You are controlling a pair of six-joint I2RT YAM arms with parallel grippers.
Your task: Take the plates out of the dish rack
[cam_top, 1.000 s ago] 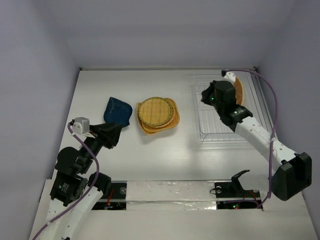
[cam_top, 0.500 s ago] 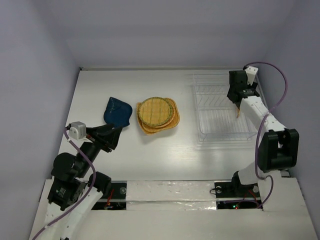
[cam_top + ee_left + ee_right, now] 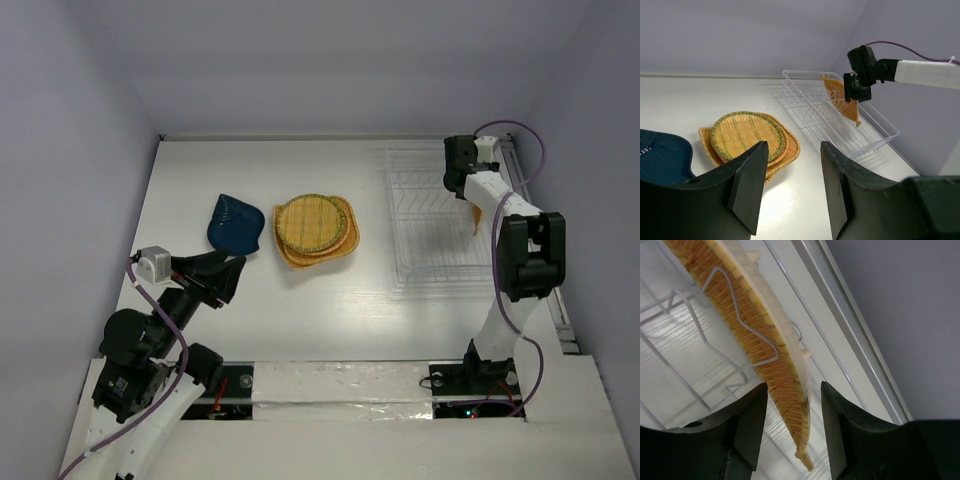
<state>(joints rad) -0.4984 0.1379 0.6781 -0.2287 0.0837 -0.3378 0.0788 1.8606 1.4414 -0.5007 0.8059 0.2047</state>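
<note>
Far left of the dish rack (image 3: 425,262), the left arm (image 3: 150,340) rises from the near edge of the white table (image 3: 200,170), bent at the elbow with its wrist reaching toward the back. The left gripper (image 3: 230,277) is matte black. Its two wedge-shaped fingers (image 3: 747,185) stand apart with nothing between them, above bare table.

Just beyond it, well to the left of the rack, lies a dark blue plate (image 3: 236,222). It is lobed like a leaf and has a fine dotted texture. Nearer the rack, though apart from its left rim, sits a stack of orange plates (image 3: 340,245). They are rounded squares with a woven, basket-like surface, laid flat and a little askew. A round plate (image 3: 308,225) of straw-coloured weave with a yellow-green rim tops the stack.

The rack itself is a long rectangle of thin white wire, with a grid floor, zigzag upright dividers and a clear tray-like rim. One plate is in it, an orange leaf-shaped plate (image 3: 842,97) with a ribbed face and a pale edge. It stands on edge among the dividers (image 3: 740,330) along the rack's right side, tilted, with its pointed tip down.

The right arm (image 3: 527,255) is folded steeply at the rack's right edge, its white forearm running back over that side. The right gripper (image 3: 858,92) hangs right at the leaf plate with its black jaws parted. The plate's edge shows in the gap, and I cannot tell whether the pads touch it.
</note>
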